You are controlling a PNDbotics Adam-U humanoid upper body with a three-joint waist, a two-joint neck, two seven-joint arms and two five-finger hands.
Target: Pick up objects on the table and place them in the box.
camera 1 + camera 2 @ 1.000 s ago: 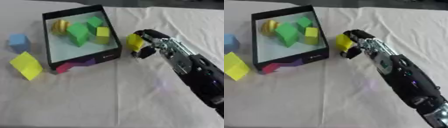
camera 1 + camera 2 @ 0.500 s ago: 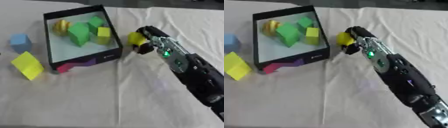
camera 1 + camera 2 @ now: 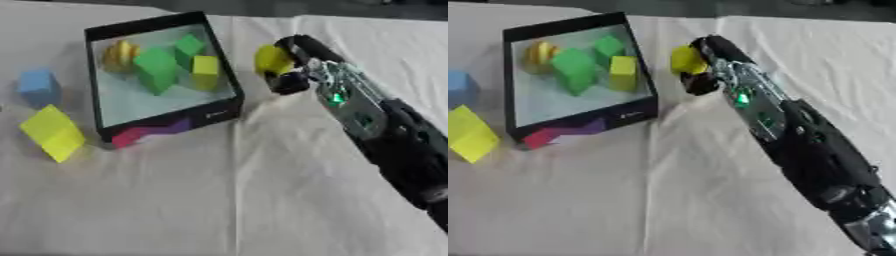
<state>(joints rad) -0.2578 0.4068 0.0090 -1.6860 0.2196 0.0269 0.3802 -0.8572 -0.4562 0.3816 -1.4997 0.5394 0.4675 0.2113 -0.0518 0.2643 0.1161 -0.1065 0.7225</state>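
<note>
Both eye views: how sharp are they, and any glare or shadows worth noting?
Left eye view: soft all over, the robot hand smeared around the yellow object. Right eye view: equally soft; a green light glows on the arm, faint shadow beside the box.

No readable text, only a blurred mark on the box [image 3: 213,116].

You're at a staged test table: white cloth [image 3: 219,200], foam blocks, black box [image 3: 157,75] at eleven o'clock.

Creased white cloth [image 3: 219,200] covers the table; the box [image 3: 229,107] looks glossy.
</note>
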